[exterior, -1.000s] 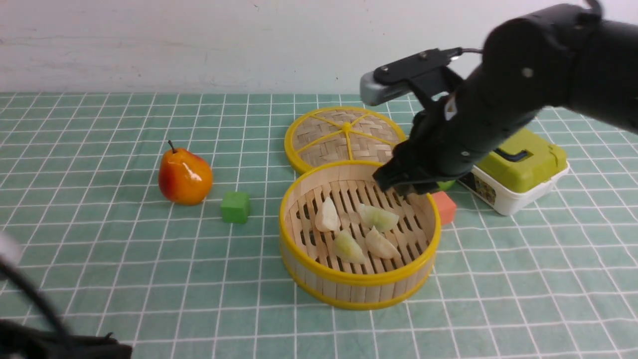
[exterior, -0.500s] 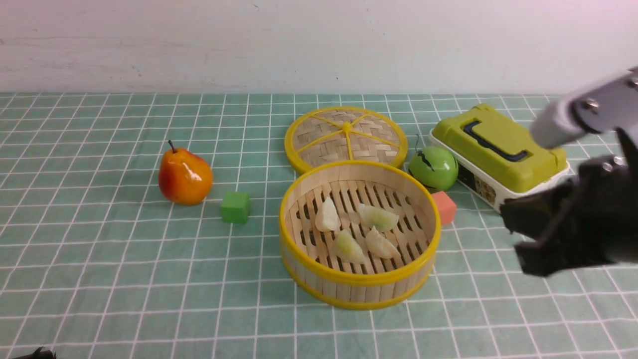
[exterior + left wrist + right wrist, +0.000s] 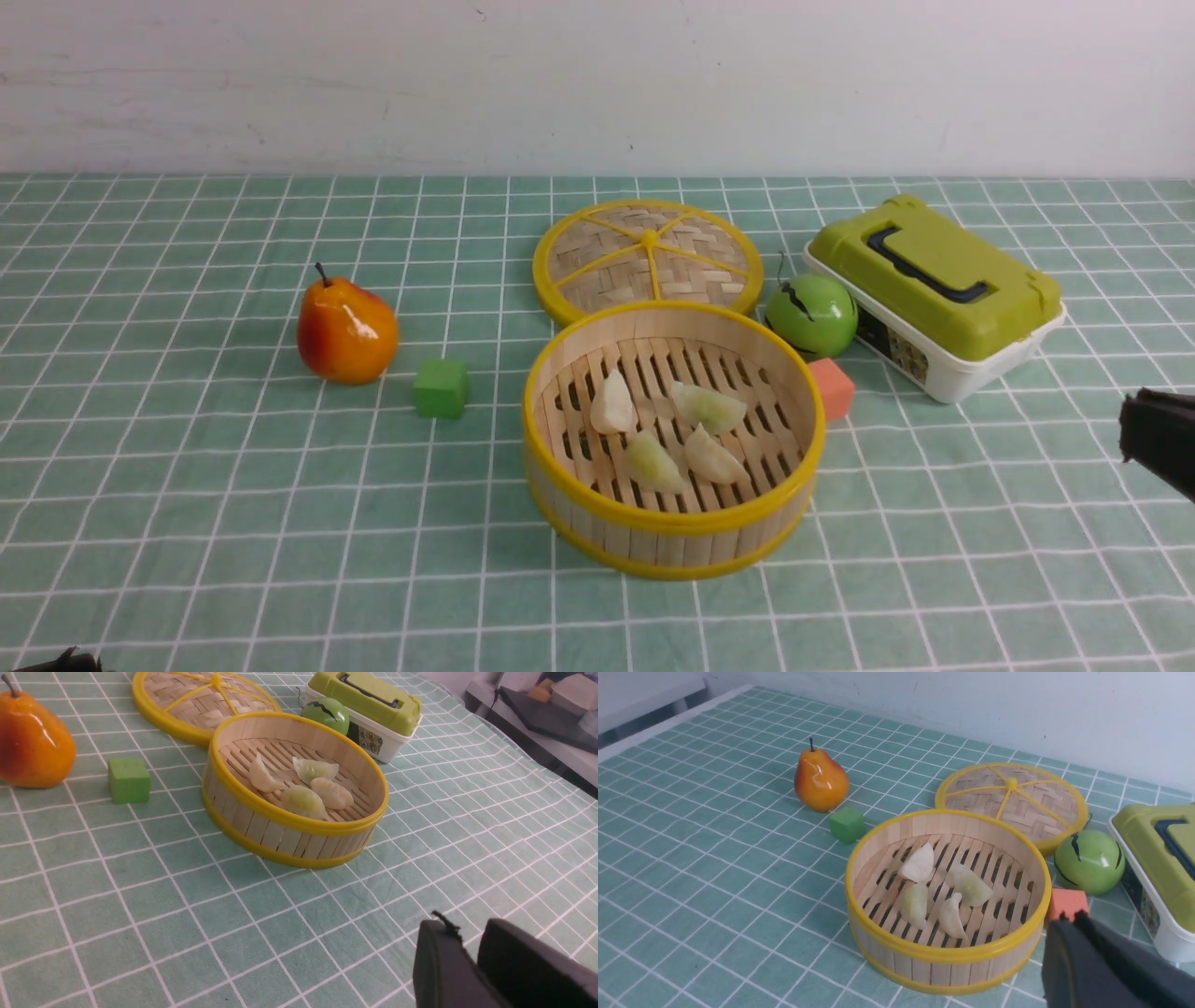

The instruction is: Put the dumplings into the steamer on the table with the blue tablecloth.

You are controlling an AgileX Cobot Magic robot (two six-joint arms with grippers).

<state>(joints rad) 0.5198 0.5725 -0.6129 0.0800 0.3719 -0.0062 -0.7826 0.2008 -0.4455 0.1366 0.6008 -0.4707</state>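
**Front view:** all four dumplings lie in the steamer, well apart from the right gripper. **Left wrist view:** the left gripper holds nothing, though whether its fingers touch cannot be told, and the steamer sits far ahead. **Right wrist view:** the right gripper's fingers are together and empty, so a good retreat probably keeps clear of the nearby rim.

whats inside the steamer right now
Four dumplings lie loose on the slatted floor of the steamer, two whitish and two pale green. Nothing else shows inside. In the front view its near wall covers a strip of the floor.
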